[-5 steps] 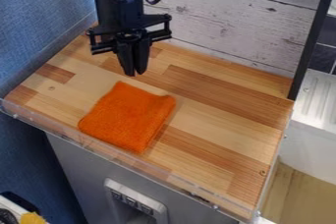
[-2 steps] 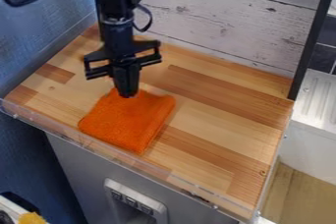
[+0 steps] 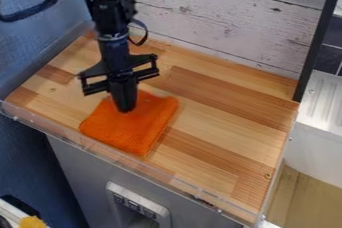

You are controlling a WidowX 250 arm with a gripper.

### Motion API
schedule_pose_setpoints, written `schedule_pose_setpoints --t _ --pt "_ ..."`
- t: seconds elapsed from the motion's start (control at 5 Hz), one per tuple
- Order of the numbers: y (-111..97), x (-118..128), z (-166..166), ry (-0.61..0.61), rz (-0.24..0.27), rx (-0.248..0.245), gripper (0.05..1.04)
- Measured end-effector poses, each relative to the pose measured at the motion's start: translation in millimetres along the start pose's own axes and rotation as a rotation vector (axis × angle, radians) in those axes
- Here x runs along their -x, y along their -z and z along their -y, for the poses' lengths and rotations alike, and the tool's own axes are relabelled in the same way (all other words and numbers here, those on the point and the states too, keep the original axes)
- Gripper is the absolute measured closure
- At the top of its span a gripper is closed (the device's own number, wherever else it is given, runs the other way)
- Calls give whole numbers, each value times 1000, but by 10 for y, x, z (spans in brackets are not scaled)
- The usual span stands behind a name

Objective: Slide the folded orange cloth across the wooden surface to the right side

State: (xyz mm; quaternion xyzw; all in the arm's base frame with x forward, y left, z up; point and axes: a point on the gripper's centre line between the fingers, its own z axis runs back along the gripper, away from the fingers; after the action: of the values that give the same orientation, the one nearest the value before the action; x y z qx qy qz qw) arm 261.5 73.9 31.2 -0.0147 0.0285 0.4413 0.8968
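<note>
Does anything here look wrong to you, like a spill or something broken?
Nothing stands out. The orange cloth lies mostly flat on the wooden counter, and I see no spill or damage. The gripper is down at the cloth's upper part; whether it touches is unclear.

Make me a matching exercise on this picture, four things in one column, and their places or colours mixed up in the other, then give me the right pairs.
Column one
1. cloth
2. claw
3. plank wall
4. small yellow thing

Column two
A. whitish, behind the wooden counter
B. in the bottom left corner of the view
C. black, pointing down at the far part of something soft
D. orange, lying on the wooden counter

Right pairs: 1-D, 2-C, 3-A, 4-B
</note>
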Motion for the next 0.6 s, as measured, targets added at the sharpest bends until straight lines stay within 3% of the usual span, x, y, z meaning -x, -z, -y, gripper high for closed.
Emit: schedule_pose_setpoints --t 0.6 --pt "132 82 76 15 20 48 1024"
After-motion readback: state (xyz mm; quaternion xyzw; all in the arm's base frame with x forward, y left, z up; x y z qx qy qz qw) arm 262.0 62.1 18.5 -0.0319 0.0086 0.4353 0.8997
